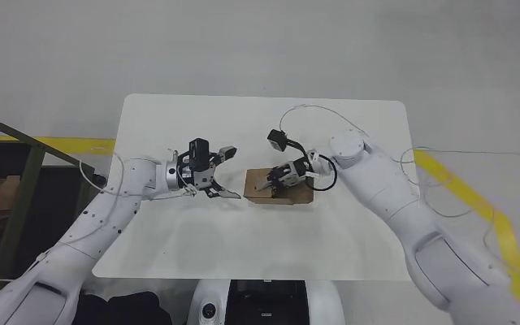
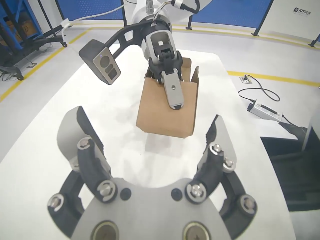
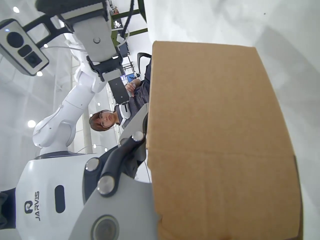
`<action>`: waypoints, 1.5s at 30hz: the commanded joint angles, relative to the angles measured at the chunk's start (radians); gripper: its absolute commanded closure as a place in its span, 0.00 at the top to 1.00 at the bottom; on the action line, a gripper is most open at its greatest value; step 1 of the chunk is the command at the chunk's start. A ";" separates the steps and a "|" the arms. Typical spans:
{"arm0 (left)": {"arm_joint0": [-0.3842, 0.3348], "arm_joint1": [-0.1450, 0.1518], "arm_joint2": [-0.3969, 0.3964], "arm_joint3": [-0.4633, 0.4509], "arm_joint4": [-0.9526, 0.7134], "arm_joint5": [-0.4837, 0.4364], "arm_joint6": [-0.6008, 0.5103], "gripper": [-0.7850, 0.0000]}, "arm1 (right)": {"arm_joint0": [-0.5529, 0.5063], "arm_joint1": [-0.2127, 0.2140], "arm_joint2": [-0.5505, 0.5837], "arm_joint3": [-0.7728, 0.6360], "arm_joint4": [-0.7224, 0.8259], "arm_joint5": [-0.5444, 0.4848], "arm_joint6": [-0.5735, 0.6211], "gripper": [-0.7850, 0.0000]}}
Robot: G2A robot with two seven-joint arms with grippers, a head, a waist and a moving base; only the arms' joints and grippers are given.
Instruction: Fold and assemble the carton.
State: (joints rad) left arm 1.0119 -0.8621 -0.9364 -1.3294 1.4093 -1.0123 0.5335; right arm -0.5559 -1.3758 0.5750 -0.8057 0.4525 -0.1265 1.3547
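Left gripper [image 1: 232, 172], fingers spread wide, sits just short of the carton [image 2: 160, 118] held up above the table [image 1: 162, 122], so I'd say come in square on its near edge while the right gripper [image 2: 175, 102] beyond, clamped on the top panel, braces it.

Top view. A white surface [image 1: 325, 244] with rounded corners lies beneath a brown cardboard carton [image 1: 297, 196] held in the air over its middle. The right gripper [image 1: 275, 184] holds the carton up by a panel, its arm entering from the right side. The left gripper [image 1: 233, 172] is just beside the carton's left end, apart from it, fingers [image 1: 228, 151] spread wide towards it. Yellow floor lines [image 1: 439, 175] flank the surface.
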 commanded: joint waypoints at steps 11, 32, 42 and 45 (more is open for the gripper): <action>-0.050 0.009 0.070 0.064 0.070 0.000 0.085 1.00 | 0.020 -0.059 -0.030 0.138 0.016 0.052 -0.034 0.36; -0.063 -0.020 0.116 0.084 0.136 0.053 0.086 1.00 | -0.002 0.048 0.130 0.023 -0.081 0.091 0.036 1.00; -0.088 -0.046 0.137 0.085 0.106 0.072 0.038 1.00 | -0.148 0.130 0.235 -0.201 -0.157 0.202 0.017 1.00; -0.094 -0.050 0.146 0.079 0.115 0.049 0.019 1.00 | -0.180 0.143 0.256 -0.256 -0.163 0.230 0.003 1.00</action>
State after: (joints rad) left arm 0.9193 -0.9107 -0.7940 -1.2477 1.5190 -0.9539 0.5585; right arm -0.7253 -1.2363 0.8239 -1.0420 0.2908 0.0933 1.3652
